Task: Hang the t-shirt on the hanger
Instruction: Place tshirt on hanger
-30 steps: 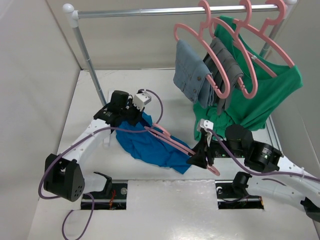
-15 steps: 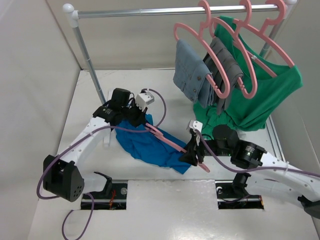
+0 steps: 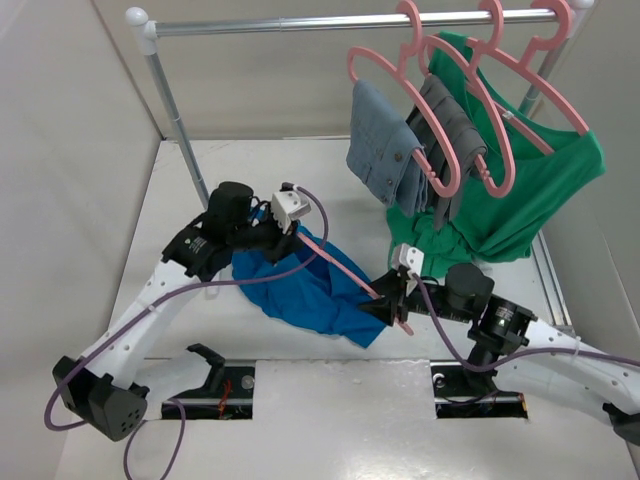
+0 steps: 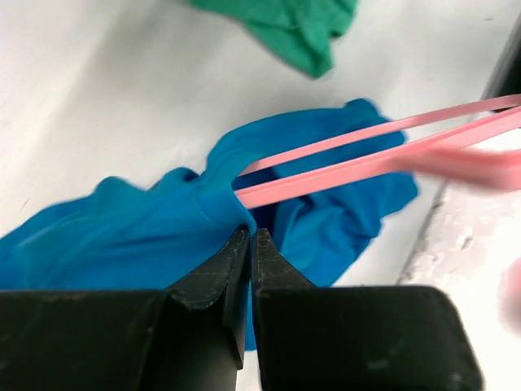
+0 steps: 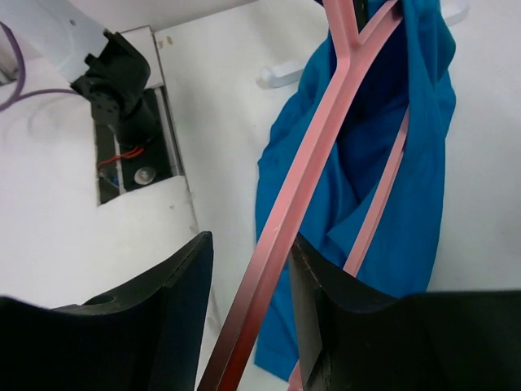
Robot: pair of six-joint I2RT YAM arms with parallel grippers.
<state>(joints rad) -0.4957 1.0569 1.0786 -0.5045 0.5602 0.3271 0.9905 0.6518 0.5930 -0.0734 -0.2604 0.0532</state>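
The bright blue t-shirt (image 3: 300,295) lies crumpled on the white table between the arms. The pink hanger (image 3: 340,265) slants across it, its far end inside the cloth. My left gripper (image 3: 292,235) is shut on a fold of the t-shirt (image 4: 122,236) where the hanger (image 4: 358,159) enters it. My right gripper (image 3: 393,305) is at the hanger's near end. In the right wrist view the jaws (image 5: 252,239) stand apart around the hanger bar (image 5: 317,138), which rests against the right finger with a gap to the left one. The t-shirt (image 5: 407,163) hangs beyond.
A metal rail (image 3: 300,22) on a post (image 3: 185,140) crosses the back. Pink hangers on it bear grey garments (image 3: 385,145) and a green shirt (image 3: 530,190) that droops to the table at back right. Black fixtures (image 3: 215,365) sit at the near edge.
My left gripper has shifted a little right with the t-shirt fold. My right gripper swung left, then back slightly, and the hanger now lies straighter between the two grippers.
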